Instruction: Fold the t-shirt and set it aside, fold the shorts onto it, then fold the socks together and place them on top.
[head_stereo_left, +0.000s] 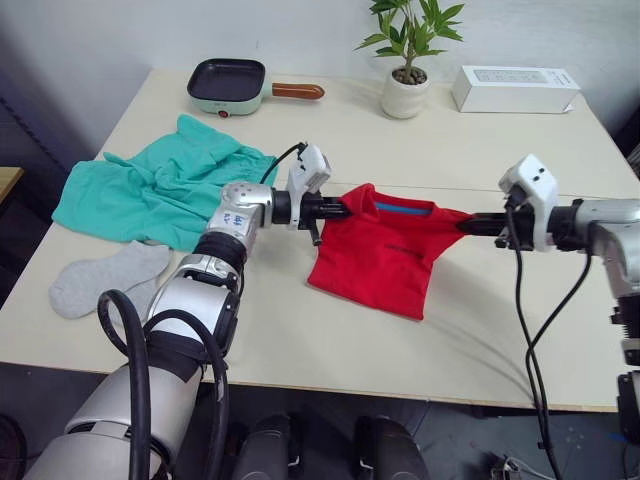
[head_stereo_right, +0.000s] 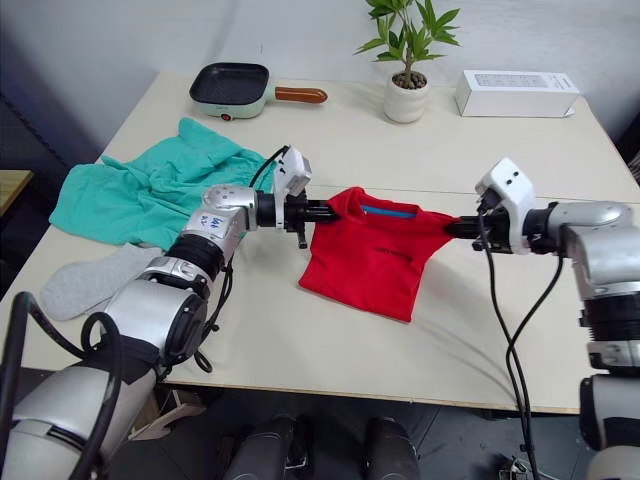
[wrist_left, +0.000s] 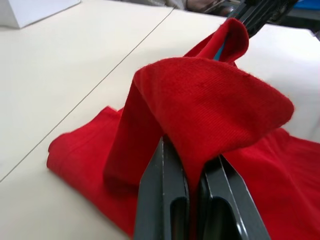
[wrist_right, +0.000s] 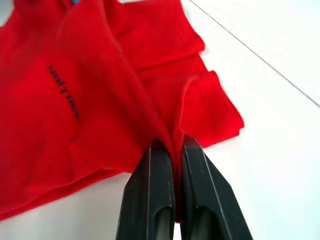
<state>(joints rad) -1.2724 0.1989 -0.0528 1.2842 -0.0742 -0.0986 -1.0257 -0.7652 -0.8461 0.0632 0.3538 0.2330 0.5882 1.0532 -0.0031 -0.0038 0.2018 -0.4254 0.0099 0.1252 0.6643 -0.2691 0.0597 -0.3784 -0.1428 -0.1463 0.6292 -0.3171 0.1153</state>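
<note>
Bright red cotton t-shirt (head_stereo_left: 378, 255): stretched between left gripper (head_stereo_left: 340, 209) and right gripper (head_stereo_left: 470, 226), both clamped on its shoulders, lower part apparently resting on the cream table (head_stereo_left: 330, 340). Crumpled teal fabric shorts (head_stereo_left: 160, 185) and light grey knit socks (head_stereo_left: 105, 277): at the robot's left.

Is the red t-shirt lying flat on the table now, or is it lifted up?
Partly lifted. Left hand and right hand pinch the t-shirt's top edge; its lower part rests on the table.

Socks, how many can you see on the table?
1 for sure: a grey sock near the table's front left edge, by the shorts. A second sock may lie under it or behind the left arm.
</note>
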